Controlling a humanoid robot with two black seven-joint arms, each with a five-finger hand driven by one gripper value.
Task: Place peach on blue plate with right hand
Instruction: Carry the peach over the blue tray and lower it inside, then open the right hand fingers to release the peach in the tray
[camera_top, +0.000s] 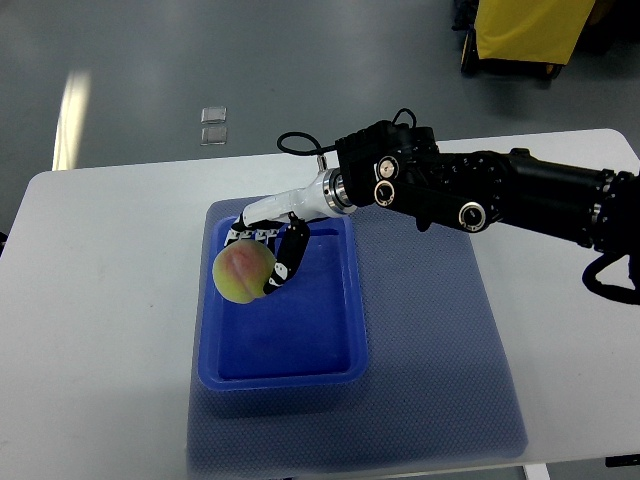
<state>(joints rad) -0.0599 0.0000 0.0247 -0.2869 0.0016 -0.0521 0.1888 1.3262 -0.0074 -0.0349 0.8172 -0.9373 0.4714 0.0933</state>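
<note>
The right hand (268, 250) reaches in from the right side of the white table (100, 300), its black forearm stretched over the table's far right part. Its fingers (290, 262) are curled round the peach (243, 273), one dark finger wrapping the fruit's right flank and the white palm sitting above and behind it. So the hand is closed on the fruit, holding it over the far left part of the blue plate (340, 370), which is really a rectangular tray with raised walls. Whether the peach touches the tray floor or hangs just above it, I cannot tell from here.

The tray lies on a grey-blue mat (440, 360) that covers the middle of the table down to its near edge. The left arm is nowhere to be seen.

The peach looks round, yellow-green with a pink blush, and probably light. Being round it would likely roll once let go, though the tray walls should stop it. If it is real fruit the skin would bruise under hard squeezing; if a plastic model, it would be stiffer and slicker. Either way, a hold across its widest part, fingers opposing the palm as now, seems the sound one, and a low, gentle release looks wise.
</note>
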